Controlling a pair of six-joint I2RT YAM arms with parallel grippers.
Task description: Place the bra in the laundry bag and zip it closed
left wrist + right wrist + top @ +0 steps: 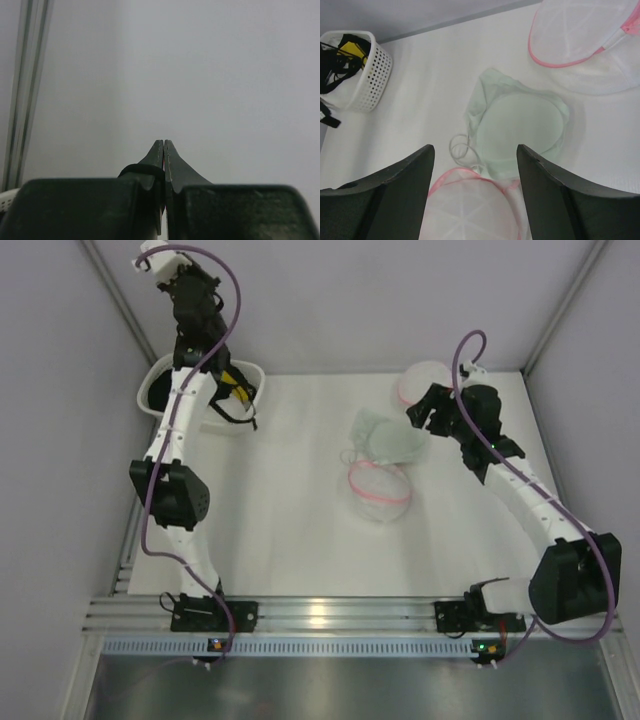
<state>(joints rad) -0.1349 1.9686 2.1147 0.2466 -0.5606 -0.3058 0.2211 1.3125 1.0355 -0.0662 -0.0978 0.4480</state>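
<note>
- My left gripper (164,150) is closed, its two fingers pressed flat together with a black strap caught between them. It is lifted high at the far left corner and faces a bare grey wall.
- My right gripper (475,152) is open, jaws spread wide and holding nothing. It hangs above the bench (290,530) right of centre, and is not touching anything.
- A mesh bag lies on the bench directly beyond my right gripper's open fingers. It is a pale, slightly greenish-white bag with crumpled fabric at its left side and a thin cord looped out to the left.
- The laundry bag (470,205) sits just nearer to me than the greenish bag, a round white mesh dome with a pink rim. The greenish bag is outside it, with its near edge meeting that rim.
- A second mesh pouch (585,35) with a pink edge lies further back to the right, apart from the greenish bag.
- A white perforated basket (367,75) stands at the far left of the bench, holding a black tangle (335,65) with yellow bits.
</note>
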